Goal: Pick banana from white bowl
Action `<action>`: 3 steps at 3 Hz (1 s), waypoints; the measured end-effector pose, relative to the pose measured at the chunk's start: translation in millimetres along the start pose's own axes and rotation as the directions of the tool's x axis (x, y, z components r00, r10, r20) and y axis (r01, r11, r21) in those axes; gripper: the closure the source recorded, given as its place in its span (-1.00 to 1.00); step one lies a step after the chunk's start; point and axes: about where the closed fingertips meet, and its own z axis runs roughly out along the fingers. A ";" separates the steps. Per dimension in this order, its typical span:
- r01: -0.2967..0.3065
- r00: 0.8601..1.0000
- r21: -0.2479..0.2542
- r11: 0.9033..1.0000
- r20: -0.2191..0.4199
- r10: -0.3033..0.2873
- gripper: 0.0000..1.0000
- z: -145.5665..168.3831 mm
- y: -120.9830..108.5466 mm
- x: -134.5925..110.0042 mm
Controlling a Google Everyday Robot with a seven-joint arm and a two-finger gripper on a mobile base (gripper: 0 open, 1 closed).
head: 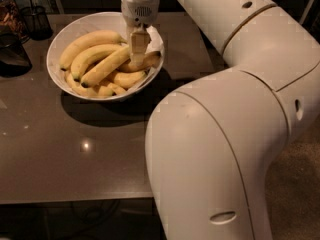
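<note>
The white bowl (60,40) sits at the back left of the dark table and holds several yellow bananas. The banana (106,66) is the longest one, lying diagonally across the middle of the bowl with its dark tip at the lower left. My gripper (138,48) reaches straight down from above into the right side of the bowl. It sits over the banana's upper right end and hides that end. The banana still rests on the other bananas.
A dark wire-mesh cup (36,19) and a dark container (11,54) stand at the table's back left. My large white arm (225,134) covers the right half of the view. The brown table (75,154) ends a little above the bottom of the view.
</note>
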 end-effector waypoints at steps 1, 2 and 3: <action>0.004 1.000 -0.011 1.000 -0.008 -0.004 0.35 0.6 4.7 3.0; 0.004 1.000 -0.011 1.000 -0.008 -0.004 0.81 0.6 4.7 3.0; 0.004 1.000 -0.011 1.000 -0.008 -0.004 1.00 0.6 4.7 3.0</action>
